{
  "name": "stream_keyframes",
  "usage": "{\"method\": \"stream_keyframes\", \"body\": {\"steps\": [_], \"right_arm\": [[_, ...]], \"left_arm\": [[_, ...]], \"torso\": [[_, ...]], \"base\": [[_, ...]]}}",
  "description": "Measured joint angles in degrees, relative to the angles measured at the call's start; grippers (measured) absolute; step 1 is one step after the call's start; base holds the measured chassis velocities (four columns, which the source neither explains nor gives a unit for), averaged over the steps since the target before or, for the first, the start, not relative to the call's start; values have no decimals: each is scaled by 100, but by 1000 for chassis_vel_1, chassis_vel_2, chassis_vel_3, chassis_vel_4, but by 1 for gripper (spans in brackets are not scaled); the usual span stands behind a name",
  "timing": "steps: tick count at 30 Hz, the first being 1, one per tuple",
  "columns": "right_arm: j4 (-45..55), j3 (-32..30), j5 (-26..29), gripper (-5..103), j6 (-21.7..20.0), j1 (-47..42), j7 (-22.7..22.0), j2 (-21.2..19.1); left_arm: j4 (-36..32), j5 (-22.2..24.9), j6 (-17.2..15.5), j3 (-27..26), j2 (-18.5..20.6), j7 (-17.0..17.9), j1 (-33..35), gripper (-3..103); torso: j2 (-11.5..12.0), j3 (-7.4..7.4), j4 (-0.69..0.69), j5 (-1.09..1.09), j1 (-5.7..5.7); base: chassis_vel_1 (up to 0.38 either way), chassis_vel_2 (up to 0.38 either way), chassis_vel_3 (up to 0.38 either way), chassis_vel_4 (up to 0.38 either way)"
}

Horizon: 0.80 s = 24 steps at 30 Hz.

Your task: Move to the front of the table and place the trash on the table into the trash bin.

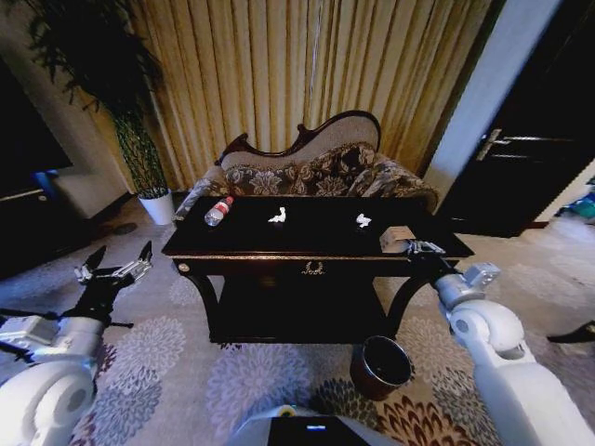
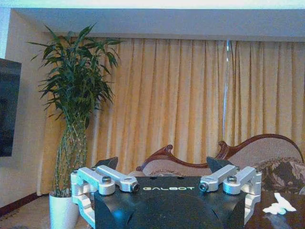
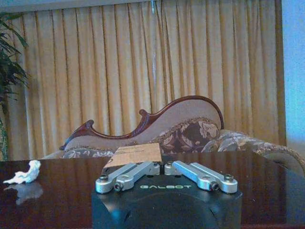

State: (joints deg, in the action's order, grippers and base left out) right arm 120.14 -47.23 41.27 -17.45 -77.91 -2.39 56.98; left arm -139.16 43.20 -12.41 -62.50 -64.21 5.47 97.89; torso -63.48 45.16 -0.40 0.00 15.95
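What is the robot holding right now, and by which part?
Left gripper is open, empty. Right gripper sits at the brown piece, near edge; whether it grips it cannot be told.

- Head view: dim room; wide-angle lens bows the curtain (image 1: 307,84) and door (image 1: 535,158) outward near the edges, and corners fall dark.
- Glossy tabletop (image 1: 316,228) nearly black, with faint pale sheen around the paper scraps (image 1: 277,216).
- Left wrist view: warm backlight glows through the curtain; bright ceiling band overexposed; soft overall.
- Right wrist view: tabletop mirrors the curtain and sofa (image 3: 157,126); near gripper housing underexposed.
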Motion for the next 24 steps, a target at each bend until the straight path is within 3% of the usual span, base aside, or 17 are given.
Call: {"method": "stream_keyframes", "body": {"steps": [13, 24], "right_arm": [[-135, 0, -122, 0, 97, -125, 1, 102], [-1178, 188, -1007, 0, 639, -238, 258, 413]], "left_arm": [[-47, -5, 0, -9, -27, -3, 12, 100], [-83, -8, 2, 8, -73, -9, 23, 100]], "torso": [[0, 0, -1, -1, 0], [0, 0, -1, 0, 0]], "base": [[73, -71, -77, 65], [16, -13, -10, 18]]}}
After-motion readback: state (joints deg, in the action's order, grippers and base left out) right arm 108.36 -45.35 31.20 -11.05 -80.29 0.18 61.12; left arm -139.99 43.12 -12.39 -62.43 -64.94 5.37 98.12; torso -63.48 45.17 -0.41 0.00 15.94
